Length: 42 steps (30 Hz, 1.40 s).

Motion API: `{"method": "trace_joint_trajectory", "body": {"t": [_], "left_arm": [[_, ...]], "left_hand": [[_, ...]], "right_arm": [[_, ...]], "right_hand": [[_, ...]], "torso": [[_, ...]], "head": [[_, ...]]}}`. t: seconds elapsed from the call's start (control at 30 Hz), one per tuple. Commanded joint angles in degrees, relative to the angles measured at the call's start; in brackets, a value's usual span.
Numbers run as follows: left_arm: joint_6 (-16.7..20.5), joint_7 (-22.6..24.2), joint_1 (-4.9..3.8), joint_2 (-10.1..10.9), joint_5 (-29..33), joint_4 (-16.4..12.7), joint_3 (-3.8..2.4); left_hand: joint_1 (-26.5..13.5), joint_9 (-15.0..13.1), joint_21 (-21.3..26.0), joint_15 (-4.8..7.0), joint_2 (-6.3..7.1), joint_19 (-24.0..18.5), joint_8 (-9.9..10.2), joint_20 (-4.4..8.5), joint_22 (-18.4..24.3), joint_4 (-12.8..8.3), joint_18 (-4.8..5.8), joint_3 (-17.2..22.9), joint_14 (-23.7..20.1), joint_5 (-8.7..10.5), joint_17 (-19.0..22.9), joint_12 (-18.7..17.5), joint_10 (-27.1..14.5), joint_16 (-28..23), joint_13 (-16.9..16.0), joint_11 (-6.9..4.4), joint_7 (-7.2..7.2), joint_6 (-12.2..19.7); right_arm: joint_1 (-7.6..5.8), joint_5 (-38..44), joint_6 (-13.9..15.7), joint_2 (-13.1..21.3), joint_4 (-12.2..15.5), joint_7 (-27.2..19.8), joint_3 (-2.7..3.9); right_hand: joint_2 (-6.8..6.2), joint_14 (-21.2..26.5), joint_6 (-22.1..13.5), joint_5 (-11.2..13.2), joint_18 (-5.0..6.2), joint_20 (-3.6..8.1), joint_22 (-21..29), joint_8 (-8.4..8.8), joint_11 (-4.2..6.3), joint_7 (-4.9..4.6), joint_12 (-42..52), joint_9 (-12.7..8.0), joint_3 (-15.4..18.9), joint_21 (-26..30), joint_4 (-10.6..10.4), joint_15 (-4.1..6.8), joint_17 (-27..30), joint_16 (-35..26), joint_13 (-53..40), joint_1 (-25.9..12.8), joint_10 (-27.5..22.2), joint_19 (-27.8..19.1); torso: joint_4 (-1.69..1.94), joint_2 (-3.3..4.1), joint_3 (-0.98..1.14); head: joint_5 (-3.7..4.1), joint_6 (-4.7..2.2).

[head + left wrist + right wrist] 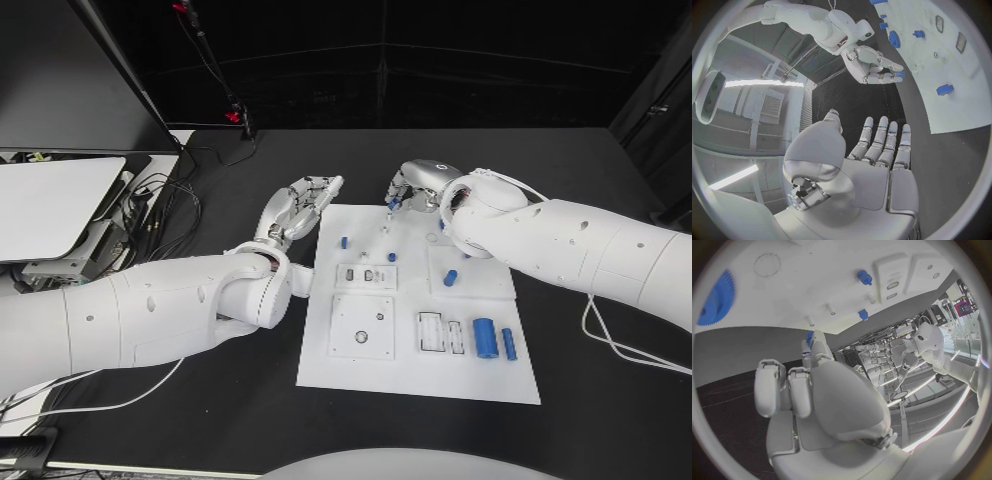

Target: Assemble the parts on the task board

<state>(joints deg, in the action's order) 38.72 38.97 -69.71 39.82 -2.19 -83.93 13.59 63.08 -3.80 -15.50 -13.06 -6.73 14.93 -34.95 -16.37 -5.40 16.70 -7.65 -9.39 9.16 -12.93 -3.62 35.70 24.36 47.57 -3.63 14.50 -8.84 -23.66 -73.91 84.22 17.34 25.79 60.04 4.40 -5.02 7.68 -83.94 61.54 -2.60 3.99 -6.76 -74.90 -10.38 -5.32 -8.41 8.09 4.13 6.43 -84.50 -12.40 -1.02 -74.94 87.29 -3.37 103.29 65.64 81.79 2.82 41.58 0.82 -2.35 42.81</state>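
Pinching a small blue part [899,74] at the task board's [418,380] twelve o'clock edge, the right hand [418,188] likely needs to seat it; the left hand [300,208] hovers spread.

The task board [418,370] lies mid-frame on the table [216,420]. The left hand [300,207] sits off its upper-left corner, the right hand [418,187] over its top edge; parts [488,338] lie lower right.

We note two bulky white arms, the left arm [144,310] and the right arm [577,245], both glossy shells dotted with small dark screw holes. Each ends in a silver segmented hand: left hand [300,208], right hand [418,185]. A thin white cable [613,345] trails below the right arm.
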Motion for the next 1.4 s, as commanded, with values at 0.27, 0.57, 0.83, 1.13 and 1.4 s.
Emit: {"method": "trace_joint_trajectory", "body": {"t": [0.27, 0.57, 0.83, 1.13, 1.4], "left_arm": [[-0.4, 15.6, -0.07, -0.1, -0.4, 0.0, -0.06], [-0.4, 15.6, -0.07, -0.2, -0.4, 0.1, -0.06], [-0.5, 15.6, -0.07, -0.2, -0.4, 0.1, -0.06], [-0.6, 15.5, -0.08, -0.2, -0.4, 0.1, -0.06], [-0.6, 15.5, -0.08, -0.2, -0.4, 0.2, -0.06]], "left_hand": [[0.1, 0.0, -0.1, -0.14, -0.52, 0.0, 0.3, -0.14, -0.1, 0.0, 0.19, -0.4, 0.5, -0.50, 0.0, 0.0, 0.4, 0.0, 0.0, -0.07, -7.70, -0.3], [0.1, 0.0, -0.1, -0.15, -0.53, 0.0, 0.4, -0.13, 0.0, 0.0, 0.21, -0.4, 0.4, -0.52, 0.0, 0.0, 0.4, 0.0, 0.0, -0.06, -7.71, -0.3], [0.1, 0.0, -0.1, -0.16, -0.54, 0.0, 0.4, -0.13, -0.1, 0.0, 0.22, -0.4, 0.4, -0.55, 0.0, -0.1, 0.4, -0.1, 0.0, -0.06, -7.71, -0.3], [0.2, 0.0, -0.1, -0.18, -0.58, -0.1, 0.4, -0.13, 0.0, 0.0, 0.25, -0.4, 0.3, -0.58, 0.0, -0.1, 0.4, -0.1, 0.0, -0.05, -7.71, -0.4], [0.2, 0.0, -0.1, -0.18, -0.58, -0.1, 0.4, -0.13, 0.0, 0.0, 0.25, -0.4, 0.3, -0.58, 0.0, -0.1, 0.4, -0.1, 0.0, -0.05, -7.71, -0.4]], "right_arm": [[0.05, -0.2, -1.2, -0.6, -0.7, -0.3, 0.03], [0.39, -0.2, -2.0, -1.3, -1.6, -0.1, 0.03], [0.76, -0.2, -3.1, -1.6, -2.2, 0.1, 0.04], [1.01, -0.2, -3.2, -1.9, -2.9, 0.1, 0.04], [1.10, -0.3, -2.8, -2.5, -3.6, 0.1, 0.04]], "right_hand": [[-0.05, -3.7, 0.3, -0.2, -0.97, -0.18, -2.5, 0.52, 0.33, -0.05, -0.7, -0.1, -0.3, -0.2, -0.3, 0.24, -1.3, 0.0, 0.0, -0.1, 1.0, 0.3], [-0.06, -3.7, 0.2, -0.2, -0.96, -0.19, -2.5, 0.57, 0.31, -0.06, -0.8, -0.1, -0.4, -0.2, -0.3, 0.22, -1.2, -0.1, 0.0, -0.1, 1.0, 0.3], [-0.10, -3.7, 0.2, -0.2, -0.94, -0.23, -2.4, 0.70, 0.26, -0.10, -1.0, -0.1, -0.5, -0.1, -0.4, 0.18, -1.3, -0.1, 0.0, -0.1, 1.0, 0.2], [-0.17, -3.7, 0.2, -0.2, -0.94, -0.29, -2.4, 0.92, 0.18, -0.14, -1.5, -0.1, -0.6, -0.1, -0.6, 0.10, -1.3, -0.1, 0.0, -0.1, 0.9, 0.2], [-0.24, -3.7, 0.2, -0.2, -0.93, -0.35, -2.4, 1.13, 0.09, -0.20, -1.8, -0.2, -0.7, -0.1, -0.7, 0.03, -1.2, -0.1, 0.0, -0.1, 0.7, 0.2]], "torso": [[0.02, 0.00, -0.04], [-0.01, -0.05, -0.05], [-0.06, -0.08, -0.12], [-0.03, -0.05, -0.07], [-0.06, -0.05, -0.14]], "head": [[-0.18, 0.52], [-0.25, 0.90], [-0.26, 1.12], [-0.31, 1.23], [-0.33, 1.22]]}}
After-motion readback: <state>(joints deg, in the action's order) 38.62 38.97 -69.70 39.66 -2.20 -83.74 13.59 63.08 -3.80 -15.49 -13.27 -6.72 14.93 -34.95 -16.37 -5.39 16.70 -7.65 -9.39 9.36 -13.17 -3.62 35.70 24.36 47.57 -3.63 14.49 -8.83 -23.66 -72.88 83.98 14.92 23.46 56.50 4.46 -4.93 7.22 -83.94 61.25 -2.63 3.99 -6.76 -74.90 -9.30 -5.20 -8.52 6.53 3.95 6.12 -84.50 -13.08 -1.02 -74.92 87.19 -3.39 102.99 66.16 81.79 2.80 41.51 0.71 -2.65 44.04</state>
